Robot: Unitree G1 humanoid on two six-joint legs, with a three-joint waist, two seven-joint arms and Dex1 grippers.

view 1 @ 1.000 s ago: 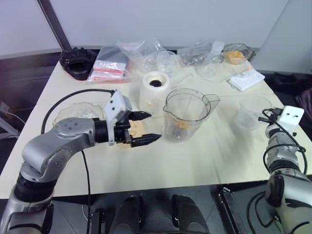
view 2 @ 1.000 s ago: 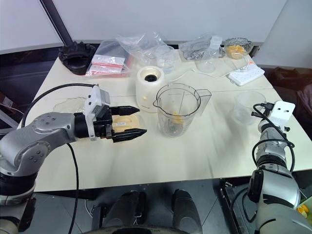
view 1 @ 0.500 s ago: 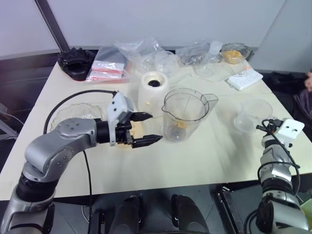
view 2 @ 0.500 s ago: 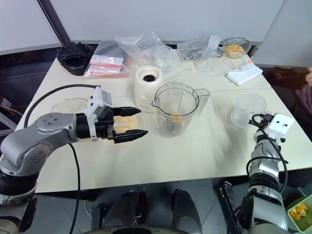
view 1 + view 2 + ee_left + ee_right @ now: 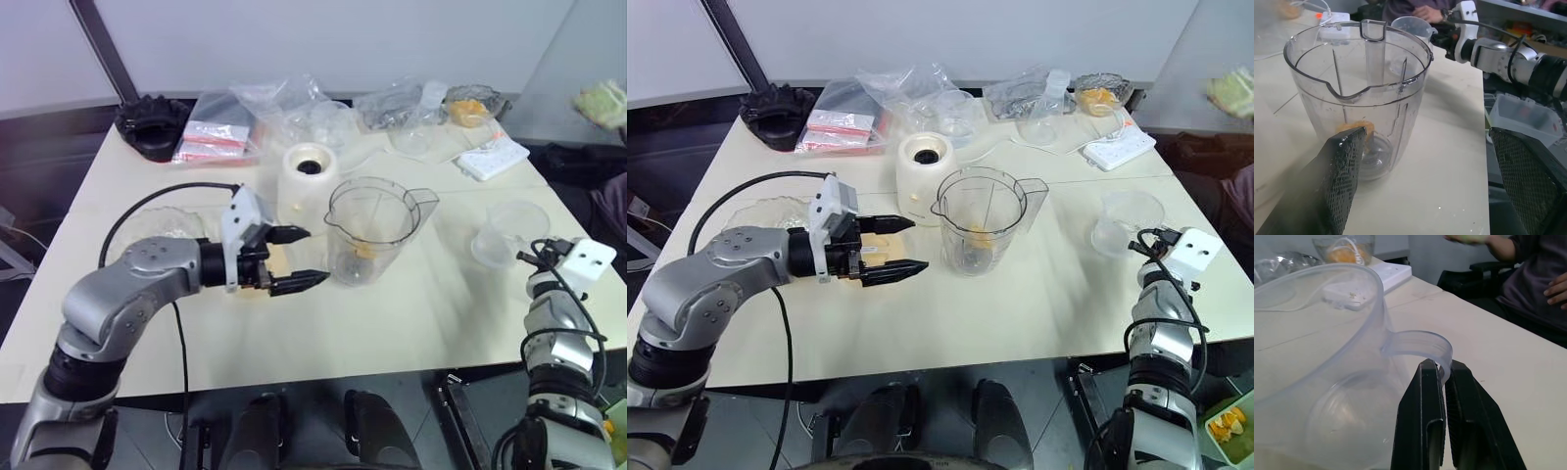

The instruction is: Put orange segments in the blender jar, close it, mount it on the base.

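Observation:
The blender jar stands upright mid-table with an orange segment at its bottom by the blade hub. Just behind it, to its left, is the cream base, its dark socket facing up. My left gripper hangs open just left of the jar, pointing at it, over a pale-peach lid that its fingers partly hide. At the table's right edge, my right gripper is shut on the handle loop of a small clear cup. More orange segments lie in a bowl at the back right.
A scalloped glass bowl sits at the left and a black ridged object at the back left. Plastic bags and a white power strip line the back. A person's hand holds something green beyond the right corner.
My right arm has drawn back and sunk a little beside the small cup. The left gripper has stayed open in place. A person's hand has come in at the top right.

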